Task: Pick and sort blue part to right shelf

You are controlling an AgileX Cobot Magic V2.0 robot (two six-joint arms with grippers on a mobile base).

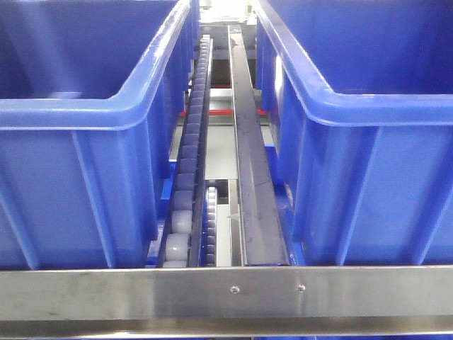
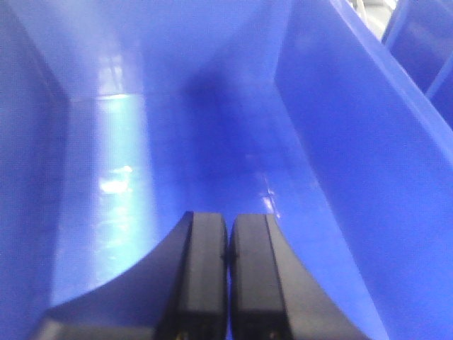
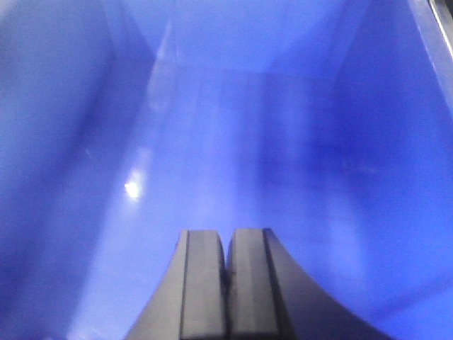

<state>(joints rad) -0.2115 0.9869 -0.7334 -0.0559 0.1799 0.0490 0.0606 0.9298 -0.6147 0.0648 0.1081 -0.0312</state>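
The blue part is out of view in every frame. My left gripper is shut, its two dark fingers pressed together with nothing between them, and it hangs inside a blue bin above the bare floor. My right gripper is also shut and empty, hanging inside another blue bin whose floor shows no object. Neither gripper nor arm shows in the front view.
In the front view, two large blue bins stand left and right. Between them run a roller track and a dark rail. A steel bar crosses the front edge.
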